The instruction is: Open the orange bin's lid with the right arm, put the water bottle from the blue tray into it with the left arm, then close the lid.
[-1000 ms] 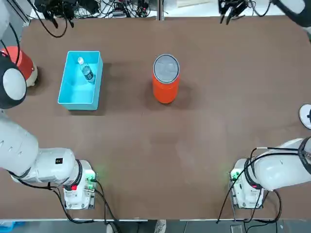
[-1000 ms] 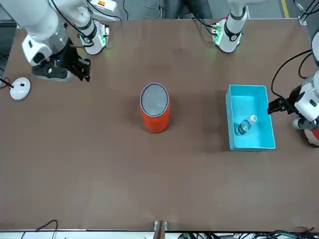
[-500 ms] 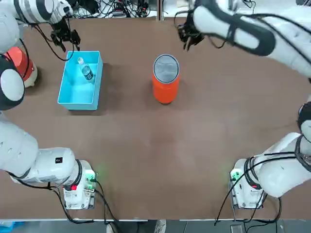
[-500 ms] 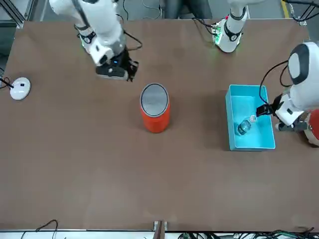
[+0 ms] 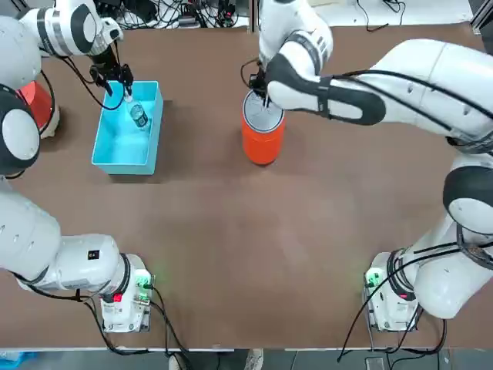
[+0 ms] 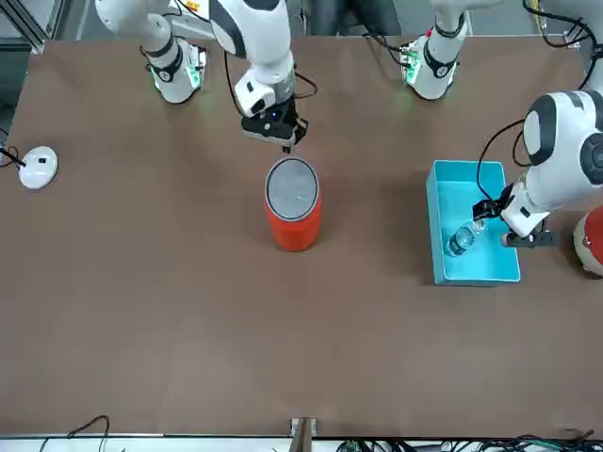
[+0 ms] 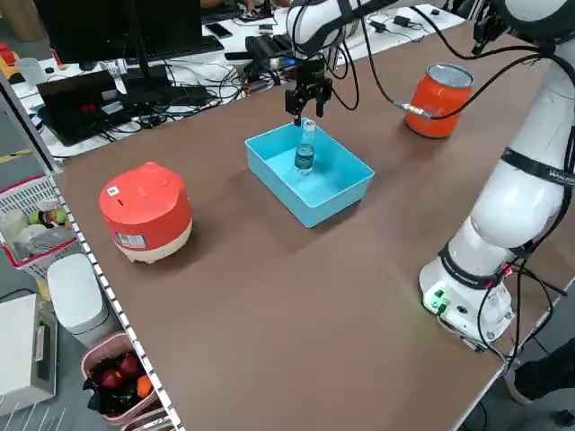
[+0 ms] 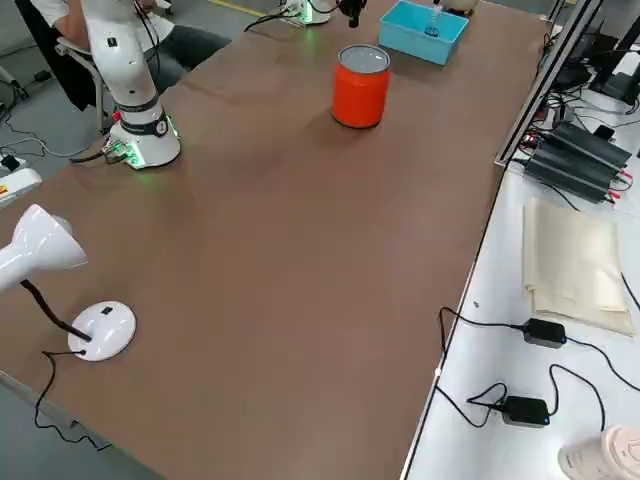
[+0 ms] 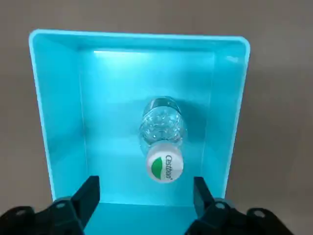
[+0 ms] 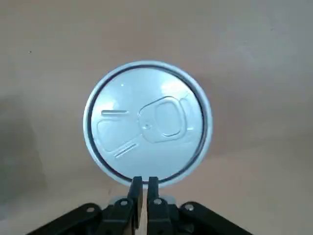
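Dark fingers of the right hand (image 10: pixel 142 188) are pressed almost together, empty, poised over the rim of the grey lid (image 10: pixel 146 123), which lies shut on the orange bin (image 5: pixel 262 135) mid-table (image 5: pixel 308 231). Judged step: lid opening, not yet begun; the next move calls for lowering the fingers onto the lid edge to tip it. The right arm (image 5: pixel 370 73) reaches across from the far side. The left hand (image 9: pixel 144 196) is spread wide, empty, above the capped water bottle (image 9: pixel 161 129), which stands in the blue tray (image 9: pixel 39 107); the left arm (image 5: pixel 65 27) hangs over the tray's far end
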Controlling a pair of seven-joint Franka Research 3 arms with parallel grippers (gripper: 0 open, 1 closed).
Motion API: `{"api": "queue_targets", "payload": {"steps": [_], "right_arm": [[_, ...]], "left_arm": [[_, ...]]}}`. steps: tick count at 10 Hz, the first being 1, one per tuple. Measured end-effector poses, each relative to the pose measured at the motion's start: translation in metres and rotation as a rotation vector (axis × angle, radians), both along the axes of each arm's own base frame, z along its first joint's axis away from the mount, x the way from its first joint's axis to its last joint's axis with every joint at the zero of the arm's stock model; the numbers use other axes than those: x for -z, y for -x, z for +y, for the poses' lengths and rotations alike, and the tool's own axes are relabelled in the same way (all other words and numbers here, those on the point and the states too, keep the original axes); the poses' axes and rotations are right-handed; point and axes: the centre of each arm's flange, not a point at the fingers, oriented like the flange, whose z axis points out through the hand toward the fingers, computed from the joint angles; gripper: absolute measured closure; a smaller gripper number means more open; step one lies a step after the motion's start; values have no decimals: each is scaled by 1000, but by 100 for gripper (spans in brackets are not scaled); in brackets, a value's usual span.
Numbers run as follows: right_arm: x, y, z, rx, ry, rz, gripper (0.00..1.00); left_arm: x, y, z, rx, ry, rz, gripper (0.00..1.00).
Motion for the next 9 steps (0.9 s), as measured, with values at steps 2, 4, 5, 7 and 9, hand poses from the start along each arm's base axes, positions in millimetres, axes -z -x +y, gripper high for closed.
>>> {"api": "queue_targets", "payload": {"steps": [2, 4, 5, 7, 9], "right_arm": [[18, -3, 12, 44, 11, -7, 91], [23, -10, 22, 62, 9, -11, 95], [26, -14, 26, 68, 9, -14, 96], [33, -22, 34, 77, 12, -19, 98], [42, -31, 36, 84, 23, -24, 98]], "left_arm": [[20, -3, 0, 0, 2, 4, 19], [32, -5, -1, 2, 3, 11, 29], [33, -5, -2, 3, 3, 10, 35], [30, -7, -6, 12, 5, 4, 50], [27, -9, -7, 14, 4, -7, 63]]}}
